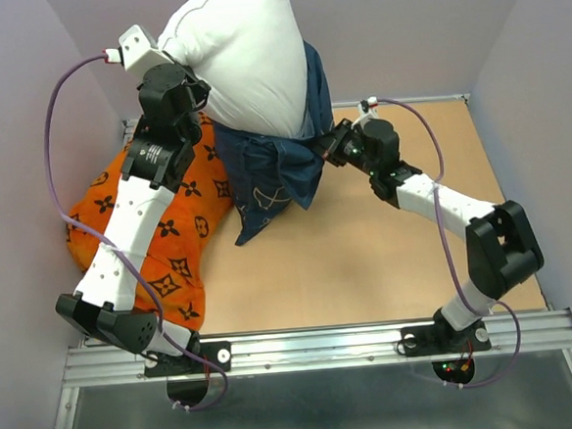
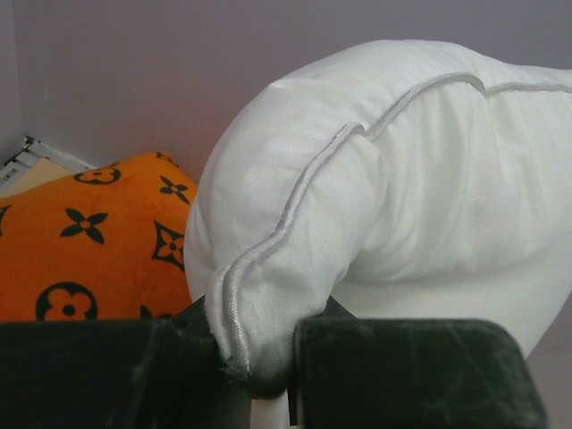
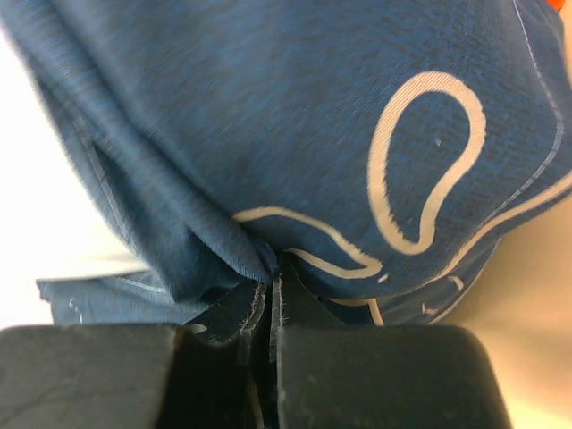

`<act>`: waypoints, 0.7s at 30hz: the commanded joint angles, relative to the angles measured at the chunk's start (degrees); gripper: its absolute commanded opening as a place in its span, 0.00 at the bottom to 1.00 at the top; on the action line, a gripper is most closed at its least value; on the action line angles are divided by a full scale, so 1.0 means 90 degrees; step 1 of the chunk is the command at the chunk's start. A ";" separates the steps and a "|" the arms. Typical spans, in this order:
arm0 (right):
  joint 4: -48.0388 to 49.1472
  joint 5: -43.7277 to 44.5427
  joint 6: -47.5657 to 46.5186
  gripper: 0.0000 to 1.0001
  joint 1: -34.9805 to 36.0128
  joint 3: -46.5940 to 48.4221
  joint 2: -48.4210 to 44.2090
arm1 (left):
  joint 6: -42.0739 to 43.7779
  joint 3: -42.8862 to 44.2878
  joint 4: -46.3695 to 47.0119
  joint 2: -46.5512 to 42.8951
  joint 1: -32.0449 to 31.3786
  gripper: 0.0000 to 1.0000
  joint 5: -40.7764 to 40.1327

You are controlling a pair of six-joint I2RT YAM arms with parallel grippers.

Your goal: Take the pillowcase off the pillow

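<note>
Where the tan wooden table [image 1: 368, 268] meets the left wall, a soft orange cushion with black motifs [image 1: 175, 237] fills the corner, lying partly under the left arm. Above it, the left claw [image 1: 191, 91] pinches a piped corner of the plump plain white pillow [image 1: 245, 55], which is held high near the back wall. Around the pillow's lower end hangs the navy blue fabric pillowcase with thin white outline drawings [image 1: 269, 176], bunched, its tip reaching down beside the cushion's edge. The right claw [image 1: 328, 145] is pressed together on a fold at the pillowcase's right edge. From there, tan table surface shows to the right wall and the near rail. Only the left wrist view shows the seam caught between the dark fingers [image 2: 402, 375]. Only the right wrist view shows blue cloth nipped between black pads [image 3: 384, 375].
</note>
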 commanded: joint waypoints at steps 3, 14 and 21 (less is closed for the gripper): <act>-0.0838 0.0411 -0.0276 0.01 -0.0143 -0.0313 0.1254 | -0.0080 -0.0119 0.0178 -0.0512 0.0607 0.00 -0.0321; -0.4199 0.0373 -0.1222 0.01 -0.1928 0.3415 0.0806 | -0.0265 -0.0216 0.0090 -0.1028 0.0783 0.00 0.0323; -0.6072 -0.0936 -0.1341 0.01 -0.2370 0.7236 0.2388 | -0.0568 -0.1134 0.0344 -0.1381 0.0783 0.00 0.0489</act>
